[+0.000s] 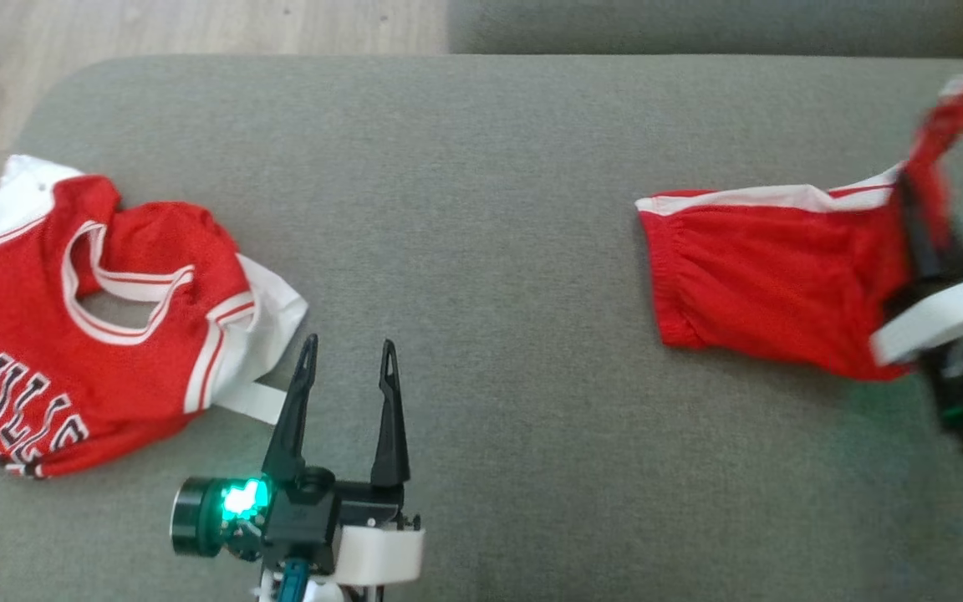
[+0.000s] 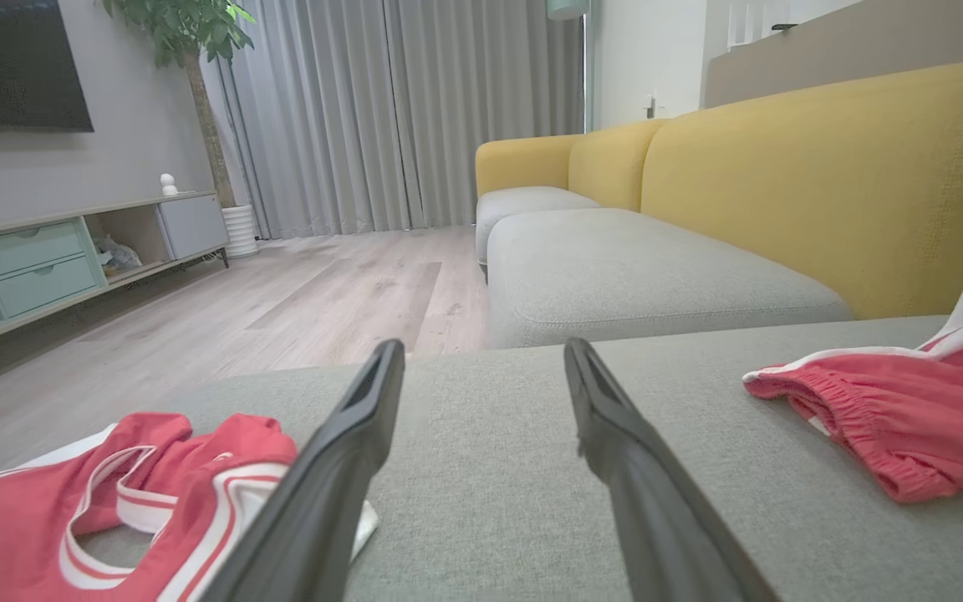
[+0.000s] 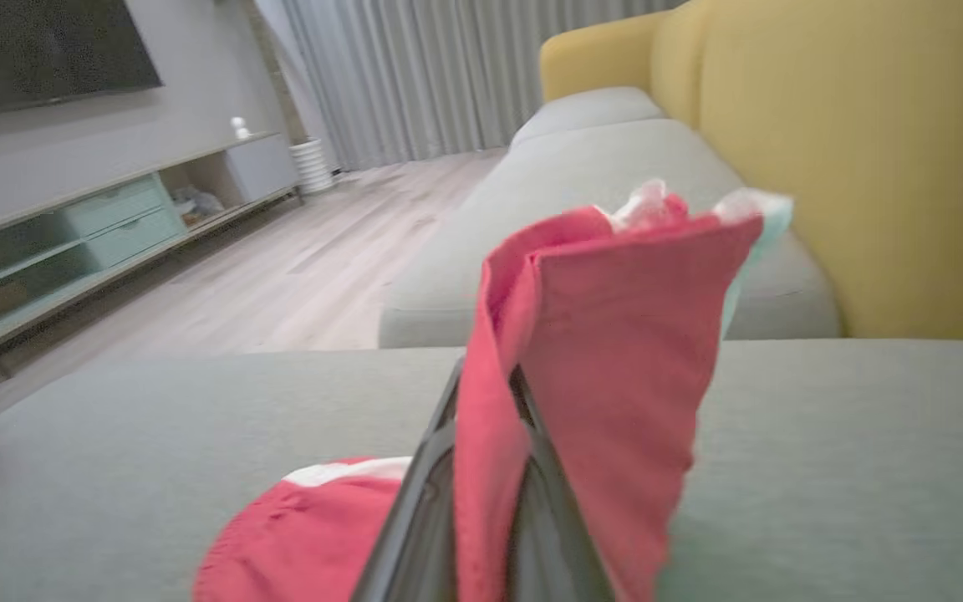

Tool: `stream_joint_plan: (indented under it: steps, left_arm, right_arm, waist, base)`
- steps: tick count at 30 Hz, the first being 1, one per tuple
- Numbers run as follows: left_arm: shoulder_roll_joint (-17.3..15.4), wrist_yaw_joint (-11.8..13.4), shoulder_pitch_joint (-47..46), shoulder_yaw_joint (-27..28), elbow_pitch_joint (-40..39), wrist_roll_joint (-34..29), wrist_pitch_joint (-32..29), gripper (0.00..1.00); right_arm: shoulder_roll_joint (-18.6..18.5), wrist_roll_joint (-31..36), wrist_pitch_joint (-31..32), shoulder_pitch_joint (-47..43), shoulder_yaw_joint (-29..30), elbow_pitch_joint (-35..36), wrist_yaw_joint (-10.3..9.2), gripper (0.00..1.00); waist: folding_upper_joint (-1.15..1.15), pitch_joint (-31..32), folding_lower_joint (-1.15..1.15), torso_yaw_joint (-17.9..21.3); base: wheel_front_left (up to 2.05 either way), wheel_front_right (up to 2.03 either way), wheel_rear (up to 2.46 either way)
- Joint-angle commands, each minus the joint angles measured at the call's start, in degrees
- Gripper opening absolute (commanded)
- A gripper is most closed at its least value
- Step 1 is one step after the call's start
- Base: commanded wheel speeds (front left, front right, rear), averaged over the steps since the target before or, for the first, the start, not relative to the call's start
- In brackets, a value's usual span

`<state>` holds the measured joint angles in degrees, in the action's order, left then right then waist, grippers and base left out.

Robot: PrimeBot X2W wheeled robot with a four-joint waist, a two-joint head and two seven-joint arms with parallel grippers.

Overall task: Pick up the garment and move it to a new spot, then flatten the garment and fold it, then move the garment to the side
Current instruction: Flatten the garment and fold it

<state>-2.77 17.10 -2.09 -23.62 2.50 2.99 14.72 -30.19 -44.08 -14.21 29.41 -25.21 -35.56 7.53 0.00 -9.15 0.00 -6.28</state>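
Head view: right arm (image 1: 950,322) grips shorts (image 1: 766,276)

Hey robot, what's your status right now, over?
Left jaws open, empty. Right jaws shut on one end of the red shorts, raised; the rest lies on the grey cushion. A red jersey lies apart, far left, not in the way.

The jersey (image 1: 89,326) lies at the left of the cushion (image 1: 481,167) and the shorts (image 1: 774,276) at the right, well apart. The left gripper (image 1: 348,343) sits near, just right of the jersey. The right gripper (image 1: 912,201) clamps the shorts' right end, lifted off the cushion.
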Motion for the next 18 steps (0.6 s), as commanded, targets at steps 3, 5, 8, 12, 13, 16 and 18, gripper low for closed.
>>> stream_joint_plan:
  steps: [3, 5, 8, 12, 13, 16, 18]
  left_arm:
    - [-0.1, -0.1, -0.3, 1.4, -1.3, 0.2, 0.3, 1.00]
    - [-0.1, -0.1, -0.2, 1.4, -1.3, 0.4, 0.3, 1.00]
    - [-0.1, 0.0, -0.1, 1.3, -1.3, 0.7, 0.3, 1.00]
    - [-0.1, 0.5, -0.2, 1.0, -1.5, 1.5, 0.3, 1.00]
    - [-0.1, 0.5, -0.2, 1.0, -1.5, 1.5, 0.3, 1.00]
    - [-0.1, 1.1, 0.6, 1.6, -2.7, 3.0, 0.3, 1.00]
    - [-0.1, 1.1, 1.3, 2.2, -2.9, 3.6, 0.3, 1.00]
  right_arm:
    - [4.4, 3.2, -0.6, -2.5, -2.3, 4.3, -0.04, 0.00]
    - [7.1, 4.3, 0.0, -3.4, -3.5, 5.0, -0.04, 0.00]
    - [10.9, 5.6, 1.2, -4.7, -5.8, 4.7, -0.04, 0.50]
    - [13.8, 6.0, 0.5, -6.4, -6.4, 4.6, -0.04, 1.00]
    - [13.8, 6.0, 0.5, -6.4, -6.4, 4.6, -0.04, 1.00]
    - [13.0, 7.3, -0.6, -9.0, -2.5, 7.9, -0.04, 1.00]
    - [12.2, 9.3, -0.7, -11.2, 1.2, 11.0, -0.04, 1.00]
  waist:
    - [0.00, 0.9, 0.00, -1.5]
    - [0.00, 0.9, 0.00, -2.1]
    - [0.00, 0.8, 0.00, -2.9]
    - [0.00, 1.1, 0.00, -3.7]
    - [0.00, 1.1, 0.00, -3.7]
    - [0.00, 2.3, 0.00, -3.2]
    - [0.00, 3.1, 0.00, -2.5]
  base:
    - [0.00, 0.00, 0.00]
    - [0.00, 0.00, 0.00]
    - [0.00, 0.00, 0.00]
    - [0.00, 0.00, 0.00]
    - [0.00, 0.00, 0.00]
    - [0.00, 0.00, 0.00]
    - [0.00, 0.00, 0.00]
